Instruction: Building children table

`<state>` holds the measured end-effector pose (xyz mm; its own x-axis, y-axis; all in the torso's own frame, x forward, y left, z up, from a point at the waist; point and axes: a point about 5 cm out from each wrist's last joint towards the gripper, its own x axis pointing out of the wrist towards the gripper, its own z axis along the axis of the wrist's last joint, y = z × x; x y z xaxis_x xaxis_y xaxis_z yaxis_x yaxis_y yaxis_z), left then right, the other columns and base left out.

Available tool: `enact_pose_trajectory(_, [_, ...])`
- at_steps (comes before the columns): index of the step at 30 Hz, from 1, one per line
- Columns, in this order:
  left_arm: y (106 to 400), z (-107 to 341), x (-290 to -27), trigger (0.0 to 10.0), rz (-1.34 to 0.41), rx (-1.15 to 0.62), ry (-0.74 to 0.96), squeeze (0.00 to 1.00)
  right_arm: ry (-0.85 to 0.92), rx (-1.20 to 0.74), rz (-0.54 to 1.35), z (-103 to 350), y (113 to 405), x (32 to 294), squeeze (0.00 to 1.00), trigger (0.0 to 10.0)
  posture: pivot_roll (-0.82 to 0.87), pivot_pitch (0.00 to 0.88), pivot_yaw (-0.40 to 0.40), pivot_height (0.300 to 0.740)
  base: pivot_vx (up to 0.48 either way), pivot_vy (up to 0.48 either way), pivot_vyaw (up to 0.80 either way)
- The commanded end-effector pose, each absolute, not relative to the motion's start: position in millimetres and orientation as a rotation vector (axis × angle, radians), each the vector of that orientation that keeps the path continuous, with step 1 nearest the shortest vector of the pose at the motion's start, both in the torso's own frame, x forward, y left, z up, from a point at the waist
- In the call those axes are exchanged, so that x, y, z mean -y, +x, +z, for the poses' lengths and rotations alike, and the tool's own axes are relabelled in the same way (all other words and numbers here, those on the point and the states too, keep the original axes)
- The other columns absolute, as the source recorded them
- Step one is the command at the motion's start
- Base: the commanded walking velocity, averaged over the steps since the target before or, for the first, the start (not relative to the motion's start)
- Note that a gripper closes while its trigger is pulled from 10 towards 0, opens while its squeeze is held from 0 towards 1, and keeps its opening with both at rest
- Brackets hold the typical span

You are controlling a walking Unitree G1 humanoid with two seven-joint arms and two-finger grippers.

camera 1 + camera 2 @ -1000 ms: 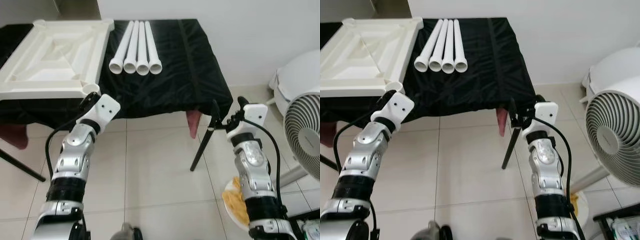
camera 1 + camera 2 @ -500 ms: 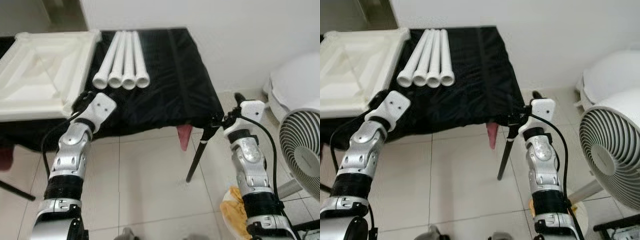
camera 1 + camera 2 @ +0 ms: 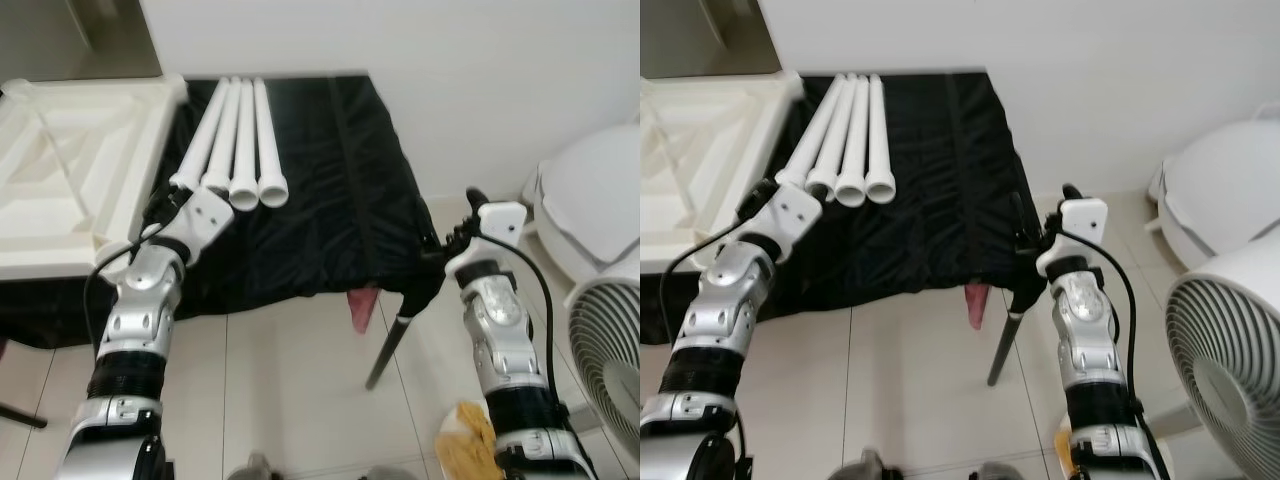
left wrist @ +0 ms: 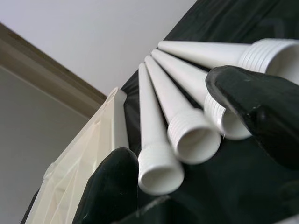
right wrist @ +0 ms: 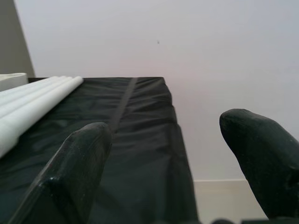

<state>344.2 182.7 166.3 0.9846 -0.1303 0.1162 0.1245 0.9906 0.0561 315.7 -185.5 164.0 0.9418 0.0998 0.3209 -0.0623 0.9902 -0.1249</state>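
Several white tube legs (image 3: pixel 238 135) lie side by side on the black cloth of the table (image 3: pixel 330 170), open threaded ends (image 4: pixel 189 140) toward me. The white table top (image 3: pixel 70 185) lies upside down to their left. My left gripper (image 3: pixel 165 205) is open just in front of the leg ends; in the left wrist view its fingers (image 4: pixel 114 186) stand on either side of the three nearest ends, not touching them. At the table's front right corner my right gripper (image 3: pixel 447 240) is open and holds nothing, its fingertips (image 5: pixel 79 163) over the cloth edge.
A white wall runs behind the table. A black folding table leg (image 3: pixel 388 345) and a pink cloth (image 3: pixel 362 308) hang below the right corner. To the right stand a white round appliance (image 3: pixel 590 200) and a fan (image 3: pixel 612 375). A yellow thing (image 3: pixel 465 435) lies on the tiles.
The camera has come closer to the table. My left gripper now stands at the open ends of the legs, and my right gripper has reached the table's right corner.
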Motion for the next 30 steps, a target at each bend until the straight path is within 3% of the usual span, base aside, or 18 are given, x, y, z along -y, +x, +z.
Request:
enact_pose_trajectory(1, [344.4, 165.0, -177.0, 10.0, -0.149, 0.118, 0.043, 0.0, -0.114, 0.32, 0.072, 161.5, 314.6, 190.7, 0.0, 10.0, -0.07, 0.054, 0.029, 0.74, 0.0, 0.0, 0.0])
enact_pose_trajectory(20, [340.7, 155.4, -173.4, 10.0, -0.142, 0.081, 0.013, 0.0, -0.128, 0.31, 0.086, 159.1, 312.0, 190.9, 0.0, 10.0, -0.08, 0.044, 0.03, 0.74, 0.0, 0.0, 0.0])
enact_pose_trajectory(30, [340.2, 155.7, -173.2, 10.0, -0.157, 0.078, 0.02, 0.0, -0.128, 0.312, 0.09, 158.7, 310.7, 189.6, 0.0, 10.0, -0.08, 0.042, 0.038, 0.74, 0.0, 0.354, 0.0])
